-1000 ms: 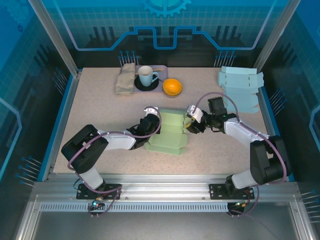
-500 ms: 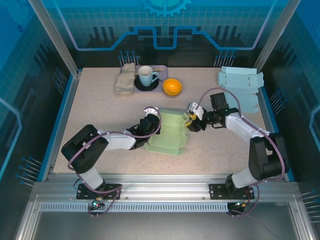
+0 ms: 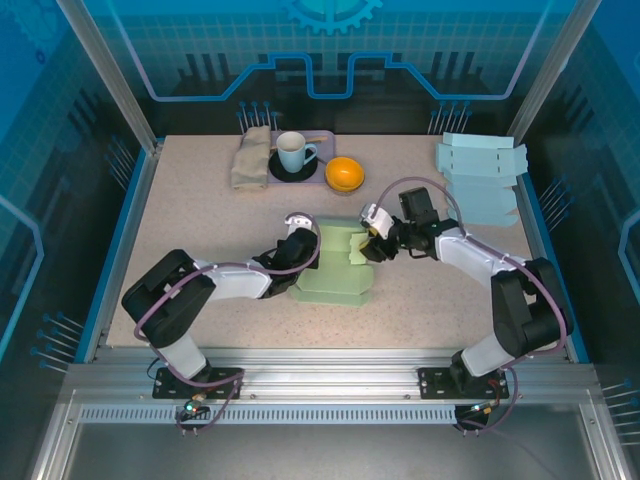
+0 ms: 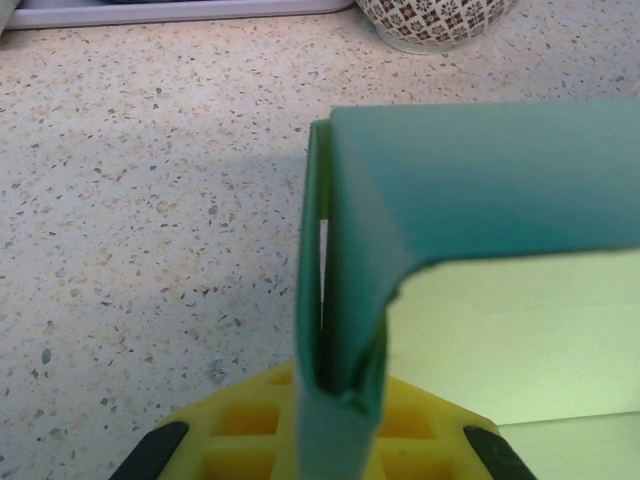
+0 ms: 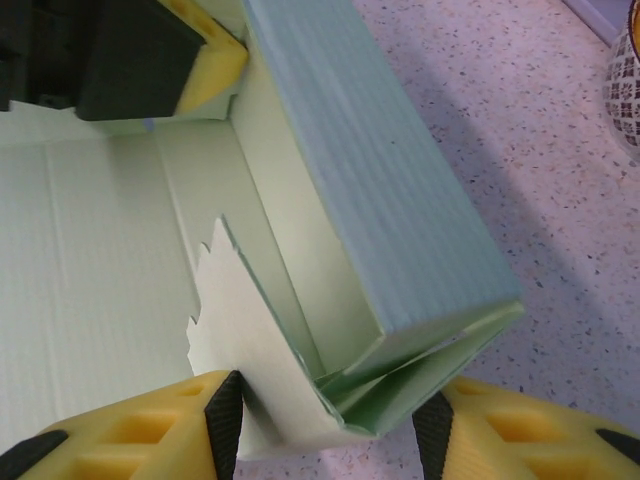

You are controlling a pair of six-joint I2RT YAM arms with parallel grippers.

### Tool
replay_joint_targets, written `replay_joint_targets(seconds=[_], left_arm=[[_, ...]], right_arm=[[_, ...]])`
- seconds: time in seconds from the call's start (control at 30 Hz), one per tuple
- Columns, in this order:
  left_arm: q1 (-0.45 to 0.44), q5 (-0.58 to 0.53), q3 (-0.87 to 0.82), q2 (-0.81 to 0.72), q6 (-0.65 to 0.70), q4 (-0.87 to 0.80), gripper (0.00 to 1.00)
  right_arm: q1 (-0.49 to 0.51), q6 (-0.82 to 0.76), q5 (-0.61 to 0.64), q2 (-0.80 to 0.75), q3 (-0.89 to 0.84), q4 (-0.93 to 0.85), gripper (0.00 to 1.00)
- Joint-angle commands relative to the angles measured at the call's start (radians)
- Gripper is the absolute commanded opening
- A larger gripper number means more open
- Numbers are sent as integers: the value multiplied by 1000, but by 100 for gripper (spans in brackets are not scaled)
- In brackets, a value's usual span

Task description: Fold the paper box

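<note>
**newbie_42:** Two arms come up from the bottom edge of the overhead shot and meet in the middle. What's each claw actually doing?

**foldfan:** The left gripper (image 4: pixel 335 440) is clamped hard on the paper box (image 3: pixel 335 285). On its wrist cam, a doubled-over green wall stands upright, squeezed between the yellow pads (image 4: pixel 240 430).

**newbie_42:** And the other one?

**foldfan:** The right gripper (image 5: pixel 330 430) has its jaws about halfway apart, open around the box's right-hand corner. The corner and a pale jagged-edged flap sit in the gap, not yet gripped by the fingers (image 5: pixel 120 440). Just past them, one long wall stands up from the flat pale base.

**newbie_42:** Where's the box itself?

**foldfan:** Dead centre of the frame on the speckled table (image 3: pixel 200 220), half built, with an arm on each side.

**newbie_42:** Stuff behind it?

**foldfan:** Toward the top there's an orange bowl (image 3: pixel 344 174). Left of it is a pale cup (image 3: pixel 292 152) on a dark saucer (image 3: pixel 276 171), then a folded towel (image 3: pixel 250 158). A stack of flat boxes (image 3: pixel 480 180) lies in the upper right, well apart from everything else.
</note>
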Motion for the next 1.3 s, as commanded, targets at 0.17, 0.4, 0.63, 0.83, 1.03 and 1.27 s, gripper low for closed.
replay_joint_targets(seconds=[0.17,0.4,0.63,0.83,1.03,1.27], left_arm=[[-6,-39,111,-30,-174,-171,0],[-7,-57,135,-41,-235,-251,0],[-8,-125,174,-51,-324,-386,0],[-16,-223,212,-60,-481,-543,0],[-29,-313,273,-43,-584,-711,0],[-33,-318,276,-40,-580,-728,0]], right_arm=[[90,193,277,59,88,36,49],[117,330,400,97,131,31,41],[123,440,587,113,148,-11,32],[128,637,936,155,202,-150,32],[134,730,1042,226,291,-282,32],[139,669,1016,188,255,-210,39]])
